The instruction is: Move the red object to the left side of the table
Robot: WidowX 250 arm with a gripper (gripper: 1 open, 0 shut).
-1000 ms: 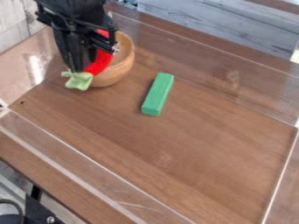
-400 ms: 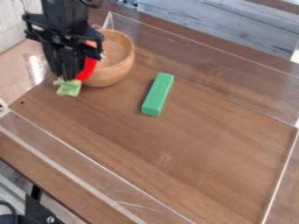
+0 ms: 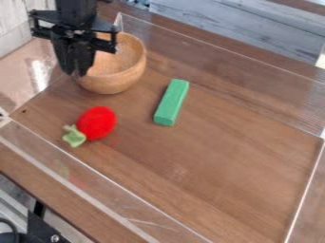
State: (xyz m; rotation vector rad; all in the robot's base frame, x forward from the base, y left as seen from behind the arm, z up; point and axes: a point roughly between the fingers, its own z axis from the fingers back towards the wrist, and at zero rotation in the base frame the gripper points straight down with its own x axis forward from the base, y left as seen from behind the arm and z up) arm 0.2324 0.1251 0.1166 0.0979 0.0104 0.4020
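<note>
Table (image 3: 216, 180), wood-grain, clear rim. Wooden bowl (image 3: 117, 74) at the back left, green block (image 3: 172, 101) beside it. Gripper (image 3: 76, 68) over the bowl's left edge, jaws parted, empty. Red object (image 3: 95, 122) lies on the tabletop below-right of it, apart.

One camera looks down at an angle across the table (image 3: 241, 180) from its near corner.

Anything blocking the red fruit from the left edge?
Nothing visible. The red fruit lies on bare table near the left rim; the bowl and green block sit off to the side.
</note>
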